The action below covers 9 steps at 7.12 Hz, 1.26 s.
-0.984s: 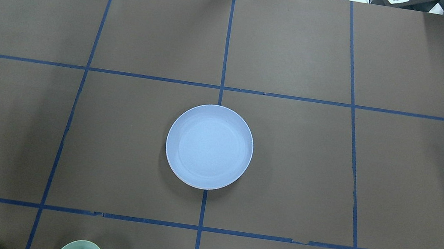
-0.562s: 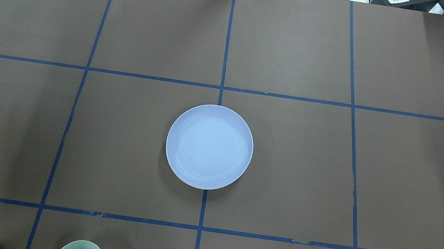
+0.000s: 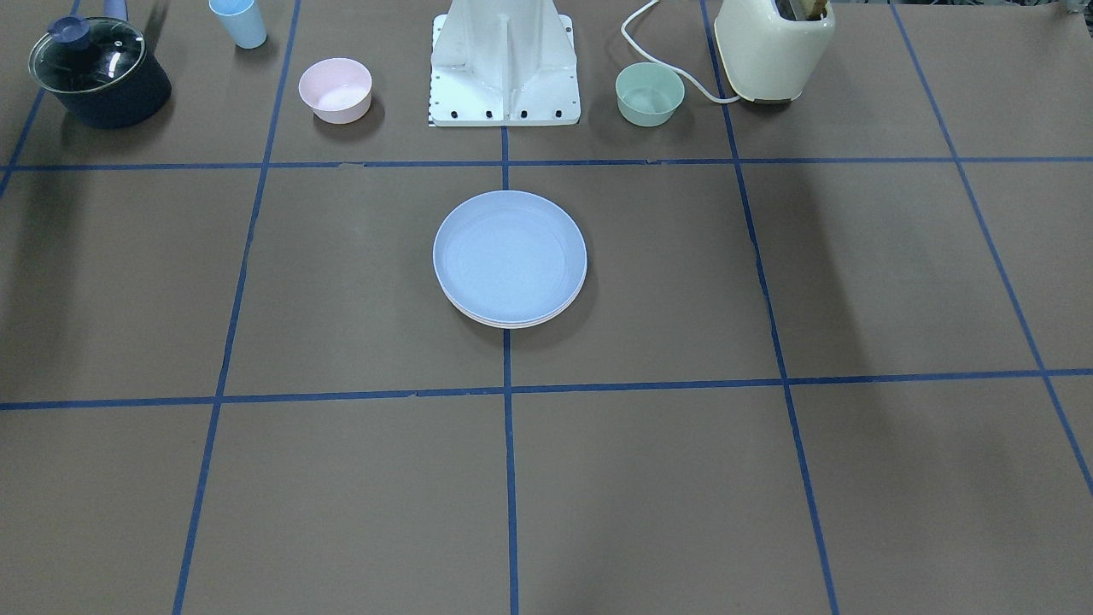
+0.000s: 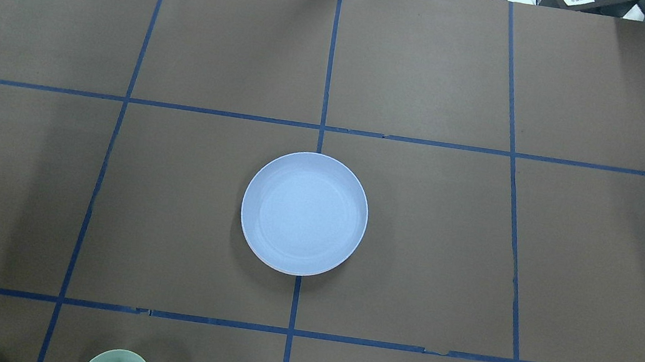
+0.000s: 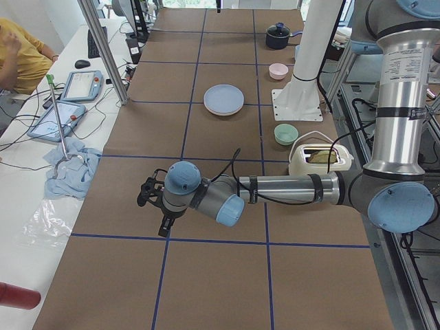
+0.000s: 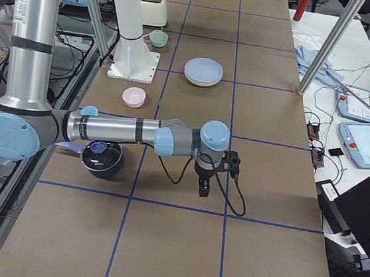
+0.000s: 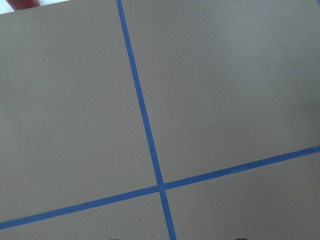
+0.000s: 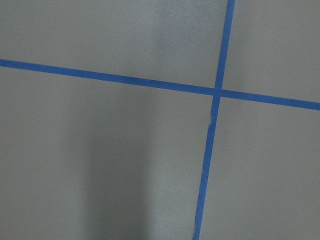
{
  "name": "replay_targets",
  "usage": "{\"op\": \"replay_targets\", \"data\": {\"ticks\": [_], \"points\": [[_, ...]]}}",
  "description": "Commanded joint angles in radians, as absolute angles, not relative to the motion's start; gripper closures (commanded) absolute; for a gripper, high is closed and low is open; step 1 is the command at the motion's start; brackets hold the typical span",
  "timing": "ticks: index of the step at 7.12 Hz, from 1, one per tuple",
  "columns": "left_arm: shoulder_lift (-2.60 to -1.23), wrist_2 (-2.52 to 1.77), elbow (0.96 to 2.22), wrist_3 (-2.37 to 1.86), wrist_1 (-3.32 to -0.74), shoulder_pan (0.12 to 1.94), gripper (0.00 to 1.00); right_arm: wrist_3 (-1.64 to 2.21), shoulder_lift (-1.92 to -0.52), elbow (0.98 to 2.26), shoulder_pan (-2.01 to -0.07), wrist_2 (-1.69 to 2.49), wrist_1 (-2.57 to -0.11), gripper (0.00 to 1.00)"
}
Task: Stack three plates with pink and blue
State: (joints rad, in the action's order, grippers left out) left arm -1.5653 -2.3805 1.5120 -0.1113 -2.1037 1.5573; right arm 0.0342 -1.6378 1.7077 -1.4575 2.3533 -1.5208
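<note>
The light blue plate (image 4: 304, 213) lies on top of a stack at the table's centre. In the front-facing view the blue plate (image 3: 510, 254) has thin pale rims of the plates under it (image 3: 512, 324) showing at its near edge; their colours are hard to tell. Both grippers show only in the side views. My left gripper (image 5: 155, 206) hangs over bare table far from the stack (image 5: 223, 100). My right gripper (image 6: 217, 174) hangs over bare table at the other end, far from the stack (image 6: 203, 71). Both are open. Both wrist views show only brown paper and blue tape, but for a red thing and a bit of white table edge at the top left of the left one.
Along the robot's side stand a small pink bowl (image 3: 335, 89), a mint-green bowl (image 3: 650, 94), a dark pot with a glass lid (image 3: 98, 73), a blue cup (image 3: 238, 21), a cream toaster (image 3: 773, 43) and the white robot base (image 3: 504, 64).
</note>
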Motion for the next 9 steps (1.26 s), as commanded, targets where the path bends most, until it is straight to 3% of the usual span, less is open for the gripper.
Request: {"op": "replay_targets", "data": {"ticks": [1, 9], "points": [[-1.563, -2.385, 1.514, -0.123, -2.114, 1.563, 0.0, 0.032, -1.623, 1.683, -1.46, 2.361, -1.516, 0.0], [-1.525, -2.387, 1.584, -0.121, -2.106, 1.565, 0.0, 0.034, -1.64, 1.687, -1.463, 2.349, -1.514, 0.0]]}}
